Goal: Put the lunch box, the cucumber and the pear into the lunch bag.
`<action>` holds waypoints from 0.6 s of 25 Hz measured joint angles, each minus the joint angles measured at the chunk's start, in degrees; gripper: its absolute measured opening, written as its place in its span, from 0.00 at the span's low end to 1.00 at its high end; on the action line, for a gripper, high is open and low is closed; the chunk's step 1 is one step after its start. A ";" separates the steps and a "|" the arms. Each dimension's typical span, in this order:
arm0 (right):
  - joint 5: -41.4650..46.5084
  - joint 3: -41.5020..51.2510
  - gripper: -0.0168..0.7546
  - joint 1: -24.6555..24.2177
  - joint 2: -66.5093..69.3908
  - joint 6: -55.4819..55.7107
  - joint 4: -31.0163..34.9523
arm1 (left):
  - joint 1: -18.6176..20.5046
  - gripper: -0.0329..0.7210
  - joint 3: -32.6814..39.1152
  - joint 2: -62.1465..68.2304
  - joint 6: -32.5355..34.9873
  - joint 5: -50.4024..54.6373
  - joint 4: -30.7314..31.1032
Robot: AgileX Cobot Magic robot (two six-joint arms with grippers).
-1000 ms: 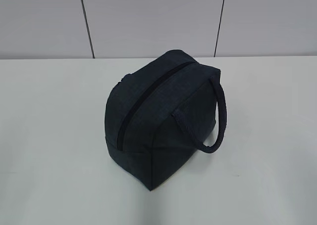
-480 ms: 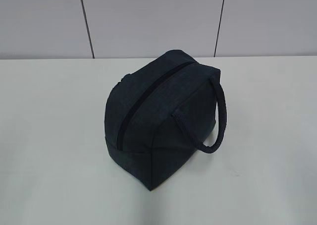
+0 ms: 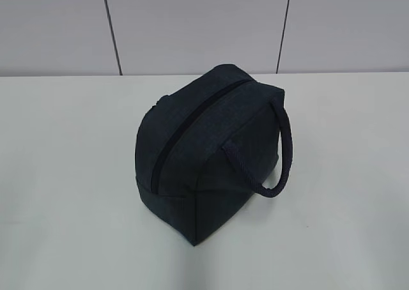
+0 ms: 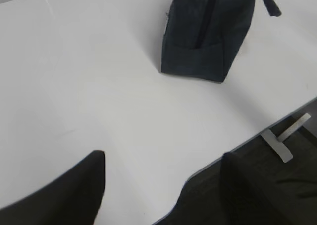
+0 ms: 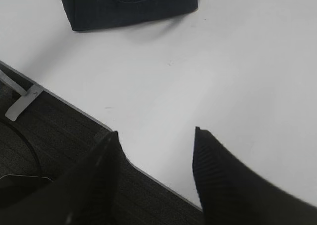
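The dark navy lunch bag (image 3: 204, 143) stands near the middle of the white table (image 3: 70, 175), its top zipper (image 3: 192, 127) closed and a corded handle (image 3: 281, 156) hanging on its right side. No arm appears in the exterior view. In the left wrist view the bag (image 4: 205, 36) lies far ahead of my left gripper (image 4: 163, 158), which is open and empty over the table's front edge. In the right wrist view the bag (image 5: 129, 4) is at the top, and my right gripper (image 5: 156, 134) is open and empty. The lunch box, the cucumber and the pear are out of view.
The table's front edge (image 4: 257, 136) runs under both grippers, with dark floor below it. A grey metal bracket (image 4: 285, 140) sticks out under the edge, also seen as a bracket (image 5: 22, 103) in the right wrist view. A grey panelled wall (image 3: 192, 22) stands behind the table.
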 joint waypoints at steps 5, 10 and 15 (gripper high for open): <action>0.00 0.00 0.53 -1.43 -0.37 -0.10 0.00 | 7.17 0.62 0.00 0.00 0.00 0.00 0.00; -0.04 0.00 0.53 -8.17 -2.86 -0.10 0.00 | 13.80 0.59 0.00 -1.53 0.00 -0.05 0.00; -0.04 0.00 0.53 -12.15 -4.26 -0.10 0.00 | 18.63 0.55 0.00 -4.98 0.00 0.01 0.00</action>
